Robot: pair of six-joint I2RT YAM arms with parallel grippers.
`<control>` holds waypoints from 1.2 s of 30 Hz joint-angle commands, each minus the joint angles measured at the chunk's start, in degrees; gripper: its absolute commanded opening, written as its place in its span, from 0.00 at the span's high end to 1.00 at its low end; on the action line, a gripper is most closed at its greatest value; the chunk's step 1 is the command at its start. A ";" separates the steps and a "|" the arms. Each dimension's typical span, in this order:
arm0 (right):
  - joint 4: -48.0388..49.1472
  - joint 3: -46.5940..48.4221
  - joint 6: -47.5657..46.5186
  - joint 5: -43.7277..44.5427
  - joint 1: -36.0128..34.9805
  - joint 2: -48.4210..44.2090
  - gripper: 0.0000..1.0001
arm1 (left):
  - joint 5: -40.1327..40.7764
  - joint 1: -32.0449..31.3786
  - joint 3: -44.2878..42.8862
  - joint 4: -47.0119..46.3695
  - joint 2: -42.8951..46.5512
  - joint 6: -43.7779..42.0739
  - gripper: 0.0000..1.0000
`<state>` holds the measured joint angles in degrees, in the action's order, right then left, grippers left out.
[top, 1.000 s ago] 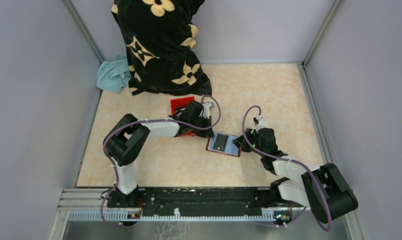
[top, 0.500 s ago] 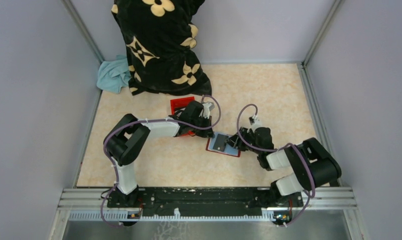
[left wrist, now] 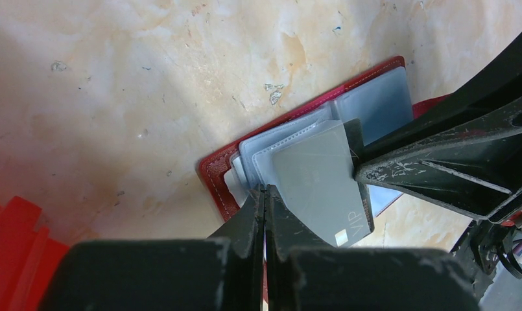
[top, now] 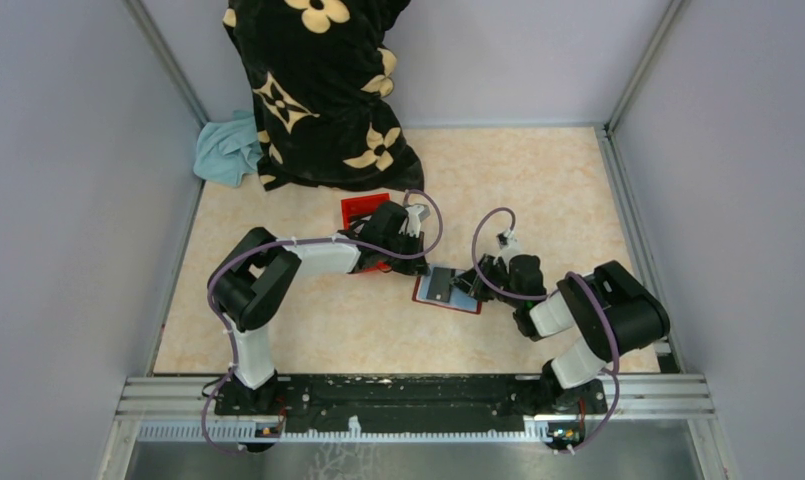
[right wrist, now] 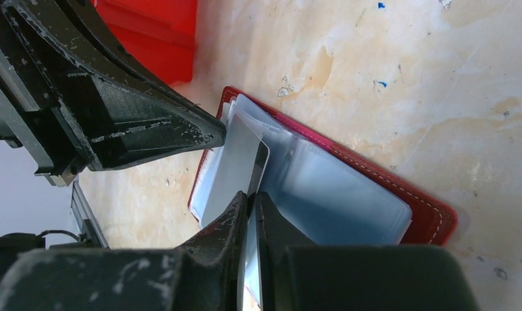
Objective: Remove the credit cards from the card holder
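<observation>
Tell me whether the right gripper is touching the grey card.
Touching. The right wrist view shows the grey card running between the right gripper's nearly closed fingers, with no gap, over the open card holder.

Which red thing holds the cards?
The dark red card holder, lying open and flat with a grey card sticking out; the bright red box stands farther back.

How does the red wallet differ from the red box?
The card holder is dark red, stitched, open and flat with clear sleeves; the box is brighter red plastic. The card holder lies nearer the arms' bases; the box sits farther back, partly under the left arm. Both rest on the table.
</observation>
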<state>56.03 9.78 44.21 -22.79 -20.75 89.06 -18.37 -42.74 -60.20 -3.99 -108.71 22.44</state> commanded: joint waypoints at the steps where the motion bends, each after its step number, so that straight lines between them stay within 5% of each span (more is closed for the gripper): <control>1: 1.46 0.46 -0.59 0.15 0.36 -1.73 0.96 | 0.02 -0.39 -0.07 3.31 -3.19 -0.59 1.00; 36: -34.65 1.72 -7.99 13.25 2.83 -32.16 1.00 | -0.54 -0.33 0.09 2.81 -2.69 -0.20 1.00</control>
<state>24.93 9.85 37.50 -12.64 -19.07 61.84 -19.20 -42.70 -60.73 -4.27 -109.40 22.50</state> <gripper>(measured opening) 0.008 0.005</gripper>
